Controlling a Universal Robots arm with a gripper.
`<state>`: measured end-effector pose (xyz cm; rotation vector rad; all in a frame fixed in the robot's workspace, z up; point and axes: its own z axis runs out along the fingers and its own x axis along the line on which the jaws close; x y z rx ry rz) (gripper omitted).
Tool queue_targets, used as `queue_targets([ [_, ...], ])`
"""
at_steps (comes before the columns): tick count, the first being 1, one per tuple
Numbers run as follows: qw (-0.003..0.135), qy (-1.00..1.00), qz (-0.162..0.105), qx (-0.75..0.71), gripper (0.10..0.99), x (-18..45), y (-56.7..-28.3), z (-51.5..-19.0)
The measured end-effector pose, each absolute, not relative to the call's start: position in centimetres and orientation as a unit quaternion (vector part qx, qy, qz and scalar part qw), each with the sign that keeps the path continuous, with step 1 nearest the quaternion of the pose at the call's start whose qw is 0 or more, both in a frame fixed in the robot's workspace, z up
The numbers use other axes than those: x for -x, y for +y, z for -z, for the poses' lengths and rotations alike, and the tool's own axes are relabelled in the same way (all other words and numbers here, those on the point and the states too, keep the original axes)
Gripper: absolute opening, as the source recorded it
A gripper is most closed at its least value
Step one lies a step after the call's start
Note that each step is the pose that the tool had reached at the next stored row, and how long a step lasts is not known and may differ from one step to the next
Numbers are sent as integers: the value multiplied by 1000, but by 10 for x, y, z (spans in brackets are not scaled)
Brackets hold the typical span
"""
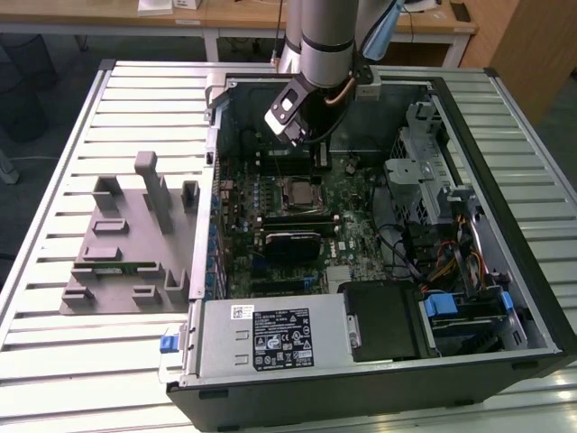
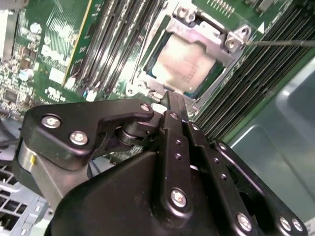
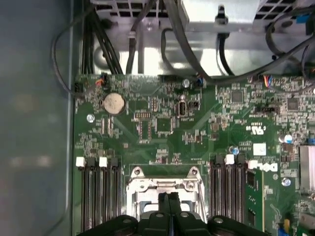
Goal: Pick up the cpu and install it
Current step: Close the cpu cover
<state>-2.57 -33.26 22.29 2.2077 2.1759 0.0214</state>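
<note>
The cpu (image 2: pixel 184 61) is a pale silver square lying flat in the motherboard socket, with the metal socket frame (image 2: pixel 231 39) around it. In the exterior view the cpu (image 1: pixel 298 191) sits mid-board inside the open computer case. My gripper (image 2: pixel 172 97) hangs just above the socket's edge with its two black fingers pressed together and nothing between them. In the first wrist view the gripper (image 3: pixel 170 197) stands over the socket frame (image 3: pixel 147 186) and hides most of what lies inside. In the exterior view the gripper (image 1: pixel 311 144) hangs under the arm's wrist, above the board.
Memory slots (image 2: pixel 113 44) flank the socket on both sides. A black heatsink block (image 1: pixel 293 244) lies on the board near the socket. The power supply (image 1: pixel 270 338), drive cage (image 1: pixel 424 171) and cables (image 3: pixel 197 49) crowd the case. A grey fixture tray (image 1: pixel 126 244) stands on the table at the exterior view's left.
</note>
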Motion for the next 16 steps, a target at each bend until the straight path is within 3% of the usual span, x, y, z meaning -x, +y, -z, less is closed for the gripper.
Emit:
queue_targets([
  [16, 21, 701, -7, -713, 106, 50, -333, -217],
])
